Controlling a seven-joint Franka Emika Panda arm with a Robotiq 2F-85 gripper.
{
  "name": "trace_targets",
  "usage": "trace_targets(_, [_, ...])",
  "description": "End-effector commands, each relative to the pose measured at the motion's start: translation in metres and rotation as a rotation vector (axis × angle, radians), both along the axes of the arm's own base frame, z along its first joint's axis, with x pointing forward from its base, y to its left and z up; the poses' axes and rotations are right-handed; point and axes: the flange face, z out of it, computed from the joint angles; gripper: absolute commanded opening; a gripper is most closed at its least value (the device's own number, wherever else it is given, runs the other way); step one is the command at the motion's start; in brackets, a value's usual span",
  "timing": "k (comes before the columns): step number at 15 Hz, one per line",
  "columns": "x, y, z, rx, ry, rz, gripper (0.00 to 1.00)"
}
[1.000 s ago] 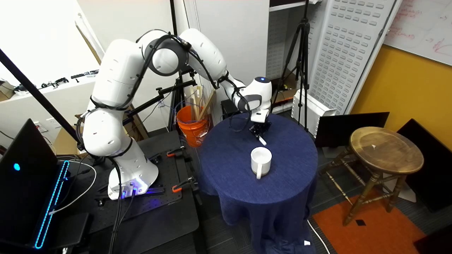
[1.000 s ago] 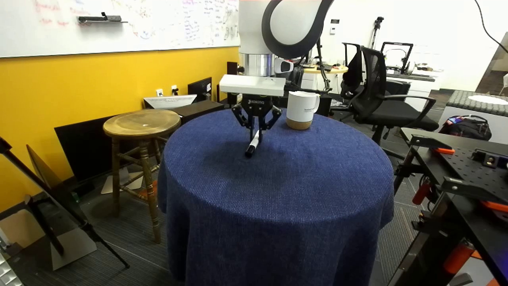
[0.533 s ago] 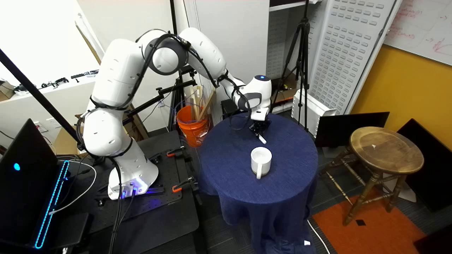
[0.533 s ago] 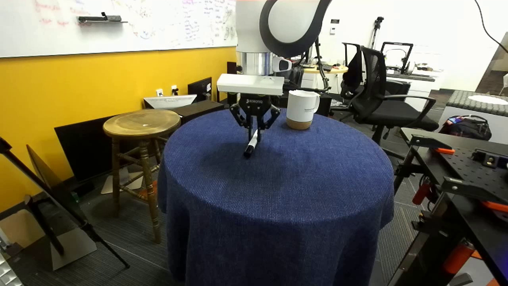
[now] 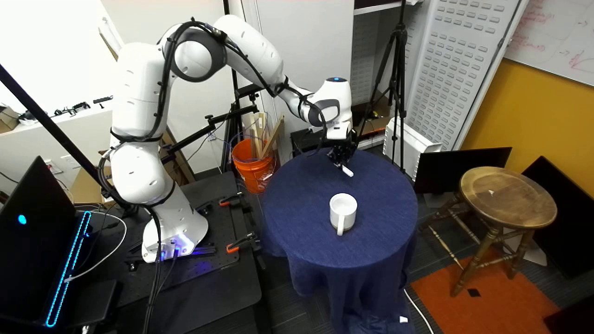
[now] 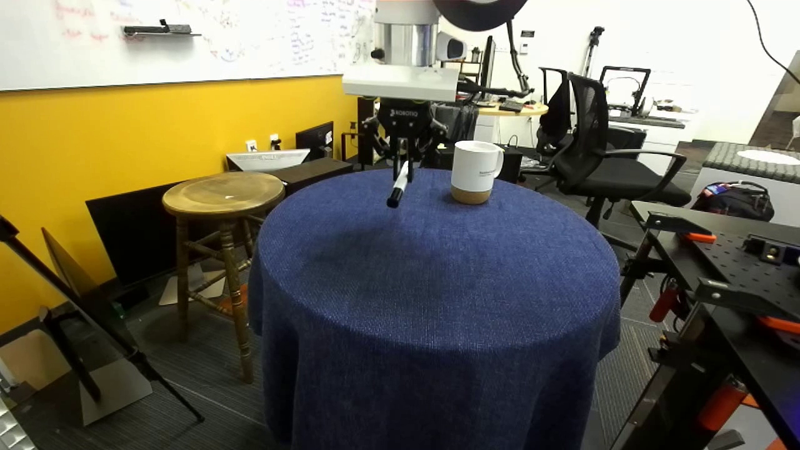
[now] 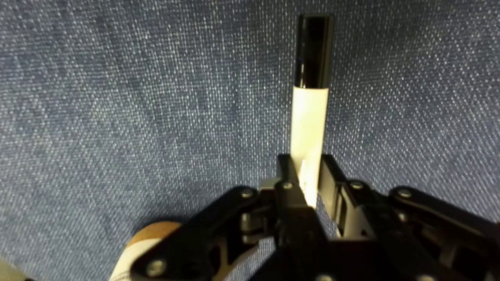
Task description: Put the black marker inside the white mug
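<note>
my gripper (image 7: 306, 164) pinches the black marker (image 7: 309, 117) by its white barrel, black end jutting out, apparently clear of the blue-draped counter (image 6: 437, 294), where the brown-based white mug (image 6: 473, 169) stands upright nearby, handle facing away.

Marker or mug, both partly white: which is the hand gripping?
The slim marker, clasped in the hand; the mug stands upright on the table, not gripped.

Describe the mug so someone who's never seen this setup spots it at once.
Find the round blue-draped table. The mug stands upright on it, to the right of the gripper in an exterior view. Unlike the slim marker held in that gripper, it is broad, white, handled and tan around its base.
</note>
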Motion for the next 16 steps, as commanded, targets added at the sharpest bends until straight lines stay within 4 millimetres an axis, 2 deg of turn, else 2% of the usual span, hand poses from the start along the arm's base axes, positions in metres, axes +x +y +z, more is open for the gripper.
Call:
trace_targets(1, [-0.022, 0.001, 0.049, -0.092, -0.04, -0.024, 0.05])
trace_targets(9, [-0.056, -0.006, 0.127, -0.36, -0.089, -0.083, 0.05])
trace_targets(13, [-0.076, -0.01, 0.149, -0.467, -0.068, -0.139, 0.05])
trace_targets(16, [-0.085, -0.022, 0.154, -0.531, -0.039, -0.193, 0.05])
